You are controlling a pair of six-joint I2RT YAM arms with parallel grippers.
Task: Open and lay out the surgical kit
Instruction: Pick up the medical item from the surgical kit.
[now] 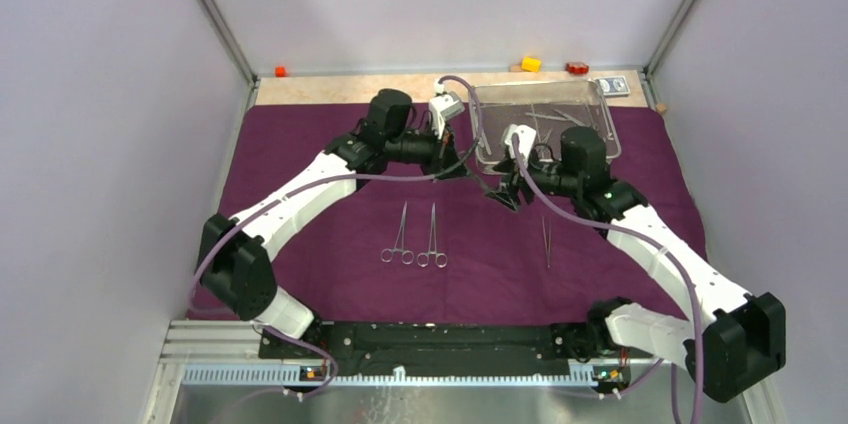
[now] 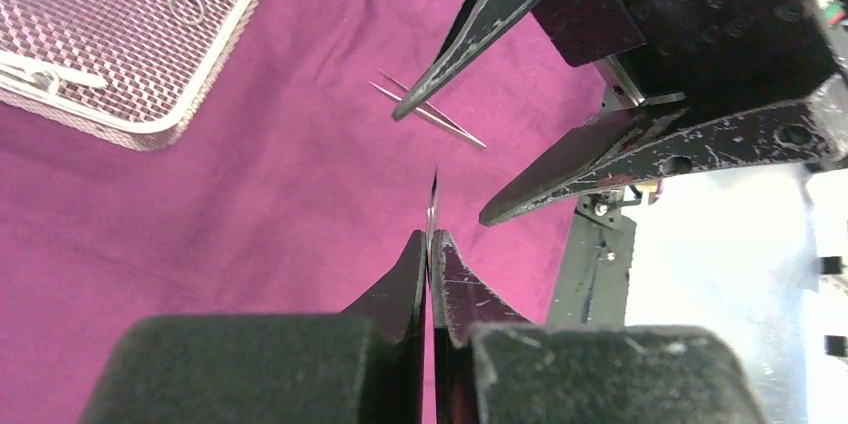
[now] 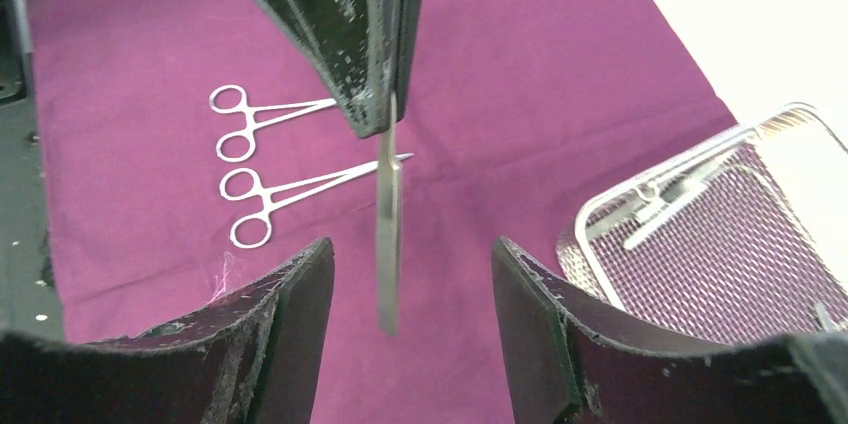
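Surgical kit pieces are laid on the purple cloth wrap [image 1: 300, 154]: two ring-handled clamps [image 1: 416, 237] and tweezers [image 1: 546, 242] nearest the bases. Above mid-cloth, second tweezers [image 3: 389, 234] are pinched by the clenched left gripper [image 2: 430, 239], between the spread-apart right gripper [image 3: 412, 254] fingers. Farthest, more instruments [image 1: 555, 119] are seen in the wire-mesh tray [image 1: 500, 109].

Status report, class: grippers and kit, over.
Left gripper shut on slim flat steel instrument. Right gripper open around it. Two ring-handled steel clamps laid on dark purple cloth. No obstruction seen.

Purple cloth [image 1: 300, 144] lies flat, with the mesh tray [image 1: 612, 129] at its far-right corner. Two clamps [image 1: 433, 229] and tweezers [image 1: 546, 241] lie mid-cloth, and second tweezers [image 3: 388, 234] hang pinched above.
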